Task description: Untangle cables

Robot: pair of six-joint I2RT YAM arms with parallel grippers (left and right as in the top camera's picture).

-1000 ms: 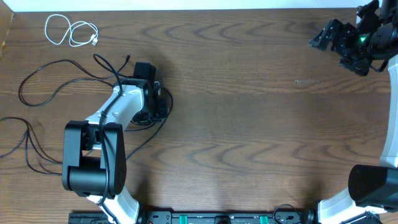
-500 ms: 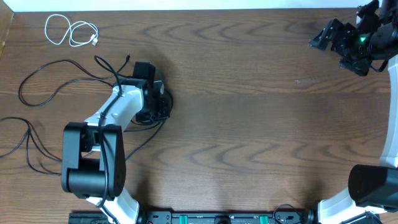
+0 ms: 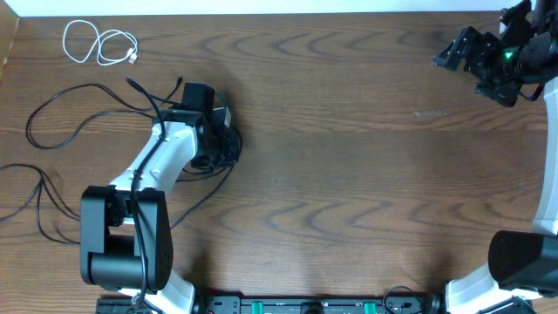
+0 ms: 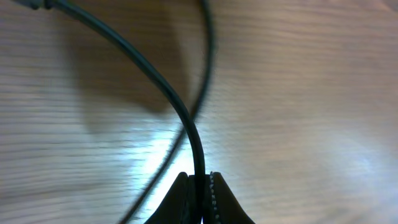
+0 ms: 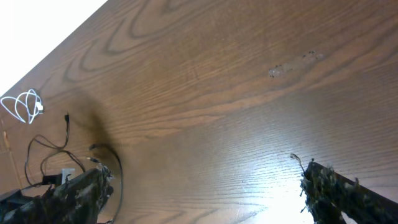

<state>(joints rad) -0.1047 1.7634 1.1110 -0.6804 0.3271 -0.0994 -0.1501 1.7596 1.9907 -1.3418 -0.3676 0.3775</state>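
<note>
Several black cables [image 3: 78, 118] lie tangled at the table's left, running under my left arm. A short white cable [image 3: 100, 44] lies coiled at the back left, apart from them. My left gripper [image 3: 222, 144] is shut on a black cable [image 4: 186, 124], which rises from between the fingertips [image 4: 200, 180] and curves up left. A second black cable [image 4: 205, 56] crosses behind it, blurred. My right gripper [image 3: 453, 54] is open and empty, held high at the back right, far from the cables. In the right wrist view its fingers [image 5: 205, 186] frame bare table, with the black cables [image 5: 62, 146] and white cable [image 5: 25, 106] far left.
The wooden table [image 3: 366, 157] stretches between the two arms. The left arm's body [image 3: 131, 227] covers part of the black cables. The table's back edge meets a white surface [image 3: 261, 5]. A faint smudge [image 3: 432, 113] marks the wood at right.
My left gripper has shifted slightly up with the black cable in it, and the cable end near it has moved. The right arm has not moved.
</note>
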